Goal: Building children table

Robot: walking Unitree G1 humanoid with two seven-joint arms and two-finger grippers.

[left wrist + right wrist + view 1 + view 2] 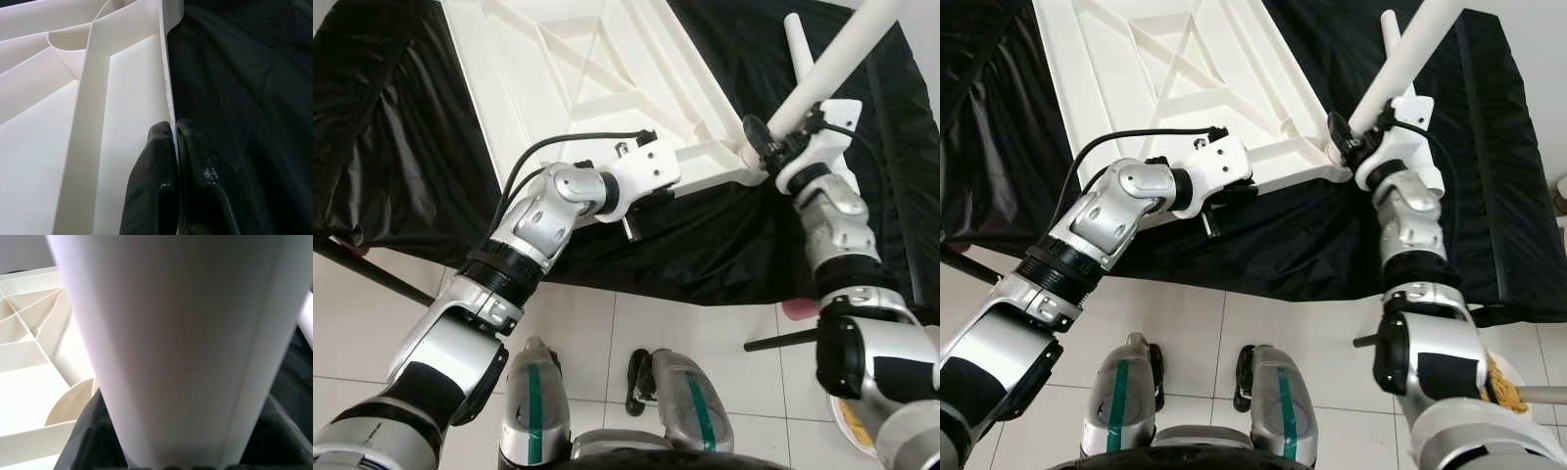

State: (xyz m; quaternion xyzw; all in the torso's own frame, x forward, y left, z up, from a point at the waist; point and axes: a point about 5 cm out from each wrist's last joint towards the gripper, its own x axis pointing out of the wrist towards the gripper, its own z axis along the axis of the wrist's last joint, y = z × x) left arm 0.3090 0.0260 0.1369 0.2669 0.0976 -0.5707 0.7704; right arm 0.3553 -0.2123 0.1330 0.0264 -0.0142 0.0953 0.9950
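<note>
A white plastic tabletop lies upside down, its ribs showing, on a black cloth. My left gripper is shut on the tabletop's near rim, one finger on each side of the thin edge. My right gripper is shut on a white table leg, which slants up and away to the right. The leg's lower end is at the tabletop's near right corner. Close up, the leg hides most of the right gripper, with black fingers on both sides of it.
A second white leg lies on the black cloth behind the right gripper. The cloth covers a low platform with dark rods under it. My feet stand on white floor tiles below its front edge.
</note>
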